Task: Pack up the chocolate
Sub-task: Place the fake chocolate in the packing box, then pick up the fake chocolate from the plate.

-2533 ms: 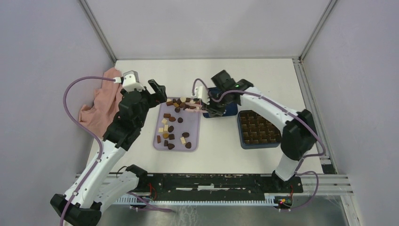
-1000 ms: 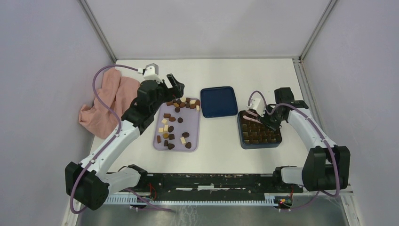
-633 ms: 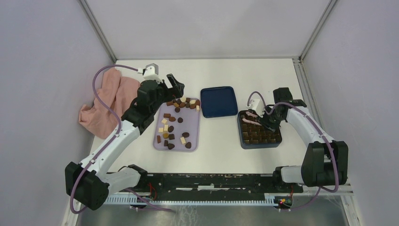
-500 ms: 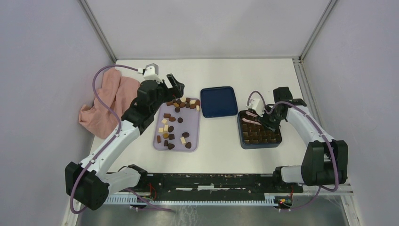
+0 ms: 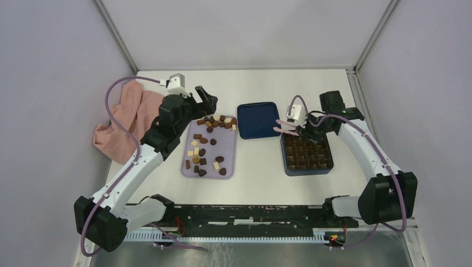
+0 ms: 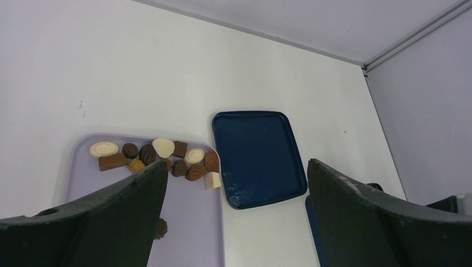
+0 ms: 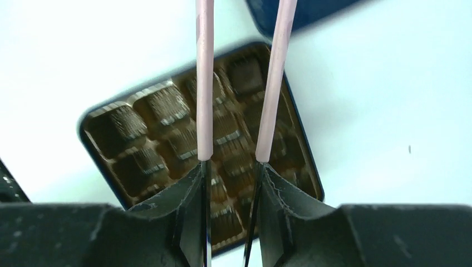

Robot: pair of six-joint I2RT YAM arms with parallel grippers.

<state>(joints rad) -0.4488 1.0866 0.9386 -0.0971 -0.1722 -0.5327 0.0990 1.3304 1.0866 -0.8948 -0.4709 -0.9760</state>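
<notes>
Several chocolate pieces (image 5: 203, 150), dark, mid brown and cream, lie loose on the lilac tray (image 5: 229, 153). They also show in the left wrist view (image 6: 161, 153). My left gripper (image 5: 205, 103) is open and empty above the tray's far end (image 6: 236, 167). My right gripper (image 5: 305, 129) is shut on pink tweezers (image 5: 285, 126) over the far-left corner of the dark blue box (image 5: 306, 151). In the right wrist view the gripper (image 7: 231, 164) holds the tweezers (image 7: 205, 83) with their tips apart and nothing between them, above the blurred box (image 7: 139, 128). I cannot tell whether pieces sit in its brown compartments.
A dark blue lid (image 5: 259, 119) lies flat between tray and box, also in the left wrist view (image 6: 259, 156). A pink cloth (image 5: 125, 119) is bunched at the left edge of the table. Walls close in on the back and both sides.
My right gripper went from the tray's far end to the box, dipped the tweezers over it, then rose and swung to the box's far-left corner. My left arm moved to the right near the tray's far end.
</notes>
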